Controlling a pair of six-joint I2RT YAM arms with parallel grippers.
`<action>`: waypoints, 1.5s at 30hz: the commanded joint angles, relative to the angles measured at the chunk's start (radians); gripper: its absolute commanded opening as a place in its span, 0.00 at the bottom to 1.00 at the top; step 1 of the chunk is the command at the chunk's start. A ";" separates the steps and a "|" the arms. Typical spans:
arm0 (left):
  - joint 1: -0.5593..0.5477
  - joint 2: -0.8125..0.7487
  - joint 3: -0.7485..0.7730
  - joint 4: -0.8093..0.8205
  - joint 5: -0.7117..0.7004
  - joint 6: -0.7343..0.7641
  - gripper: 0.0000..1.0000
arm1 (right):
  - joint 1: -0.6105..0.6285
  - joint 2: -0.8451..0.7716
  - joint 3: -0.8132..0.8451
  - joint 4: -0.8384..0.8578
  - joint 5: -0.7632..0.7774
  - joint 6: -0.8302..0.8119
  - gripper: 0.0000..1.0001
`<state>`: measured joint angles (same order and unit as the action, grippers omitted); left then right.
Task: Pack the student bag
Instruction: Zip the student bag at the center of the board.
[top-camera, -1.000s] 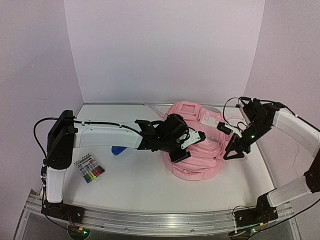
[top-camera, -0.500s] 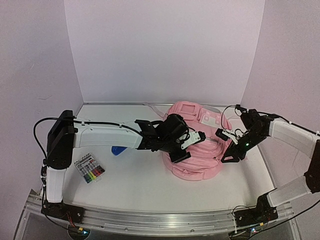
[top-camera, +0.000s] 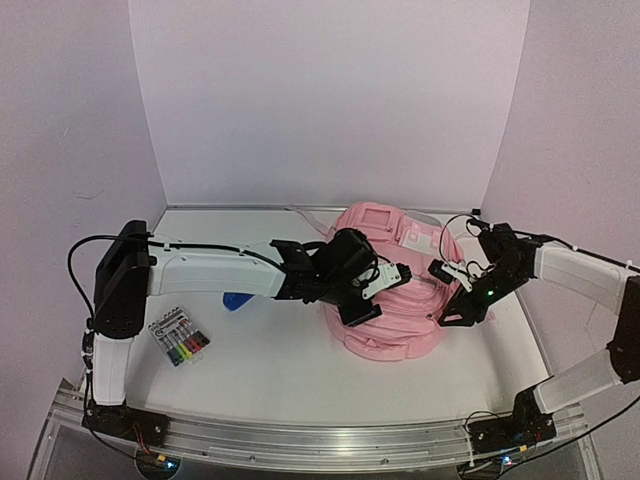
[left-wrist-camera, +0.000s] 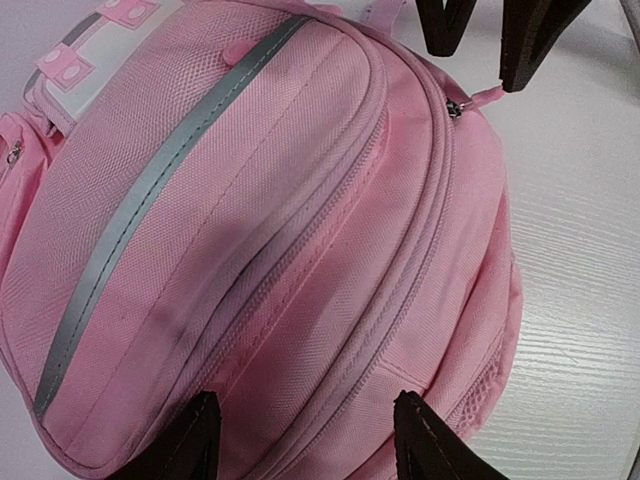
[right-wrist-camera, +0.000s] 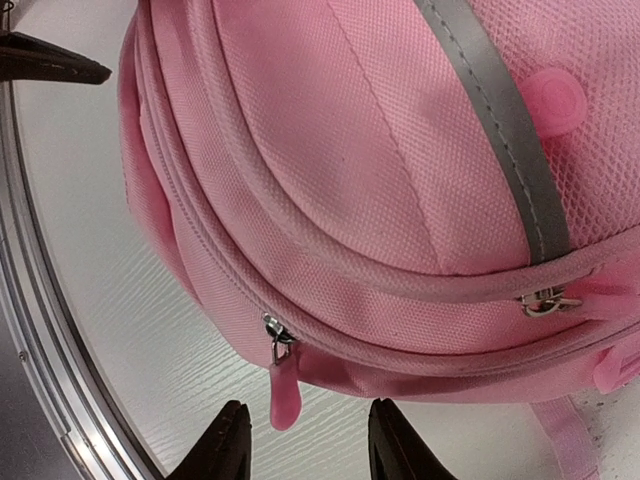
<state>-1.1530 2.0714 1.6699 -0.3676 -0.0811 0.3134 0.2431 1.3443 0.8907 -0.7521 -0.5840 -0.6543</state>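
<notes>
White table (top-camera: 270, 370), lilac walls (top-camera: 330, 100): left fingers (left-wrist-camera: 195, 445), right fingers (right-wrist-camera: 225, 450) seemingly parted at student bag (top-camera: 400, 330).

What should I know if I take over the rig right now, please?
Left gripper: open over the student bag's rounded end, nothing held.
Right gripper: open, the pink zip pull between its fingertips, not pinched.
Bag lies on the table, visible zips shut; marker pack and a small blue item lie to its left.
Done: nothing visibly packed.
Left: open the zip, load the items, close.
</notes>
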 joint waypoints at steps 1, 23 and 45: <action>0.000 0.017 0.050 0.008 0.006 -0.006 0.59 | 0.017 0.006 -0.033 0.034 0.008 -0.012 0.40; 0.002 0.063 0.100 -0.056 0.019 0.068 0.15 | 0.061 0.020 -0.043 0.140 0.175 0.096 0.00; 0.059 -0.068 -0.123 -0.104 -0.023 0.015 0.00 | -0.134 0.073 0.111 0.042 0.187 -0.030 0.00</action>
<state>-1.1121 2.0768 1.5826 -0.4447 -0.0822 0.3538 0.1653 1.3614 0.9115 -0.7016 -0.3916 -0.6505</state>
